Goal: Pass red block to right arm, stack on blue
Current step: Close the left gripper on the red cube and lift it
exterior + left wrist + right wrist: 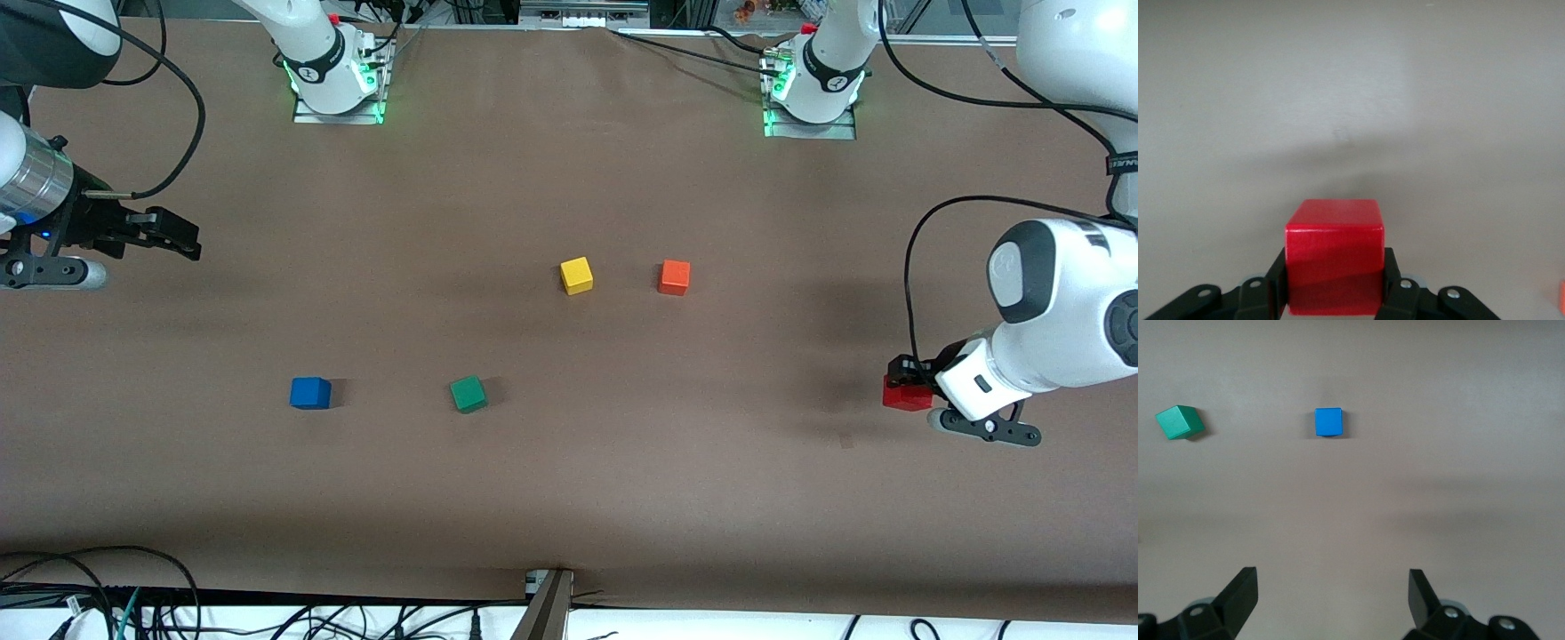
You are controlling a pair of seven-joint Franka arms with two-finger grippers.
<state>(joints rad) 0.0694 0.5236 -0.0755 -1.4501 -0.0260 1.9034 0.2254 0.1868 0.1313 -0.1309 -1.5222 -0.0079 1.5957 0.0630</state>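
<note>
Pickup step: left gripper (1335,293) clamped on the red block (905,394), lifted above the table's left-arm end. Right gripper (1331,593) waiting with fingers apart, high near the blue cube (310,392). Next, likely: carrying toward centre for handover.

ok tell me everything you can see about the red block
The small bright red cube looks like smooth, slightly glossy painted wood or plastic, with clean edges and no markings. It is held above the left arm's end of the brown table. The left gripper is shut on it, black jaws pressed against two opposite side faces. Its top face is bare. It is lifted clear of the table.
</note>
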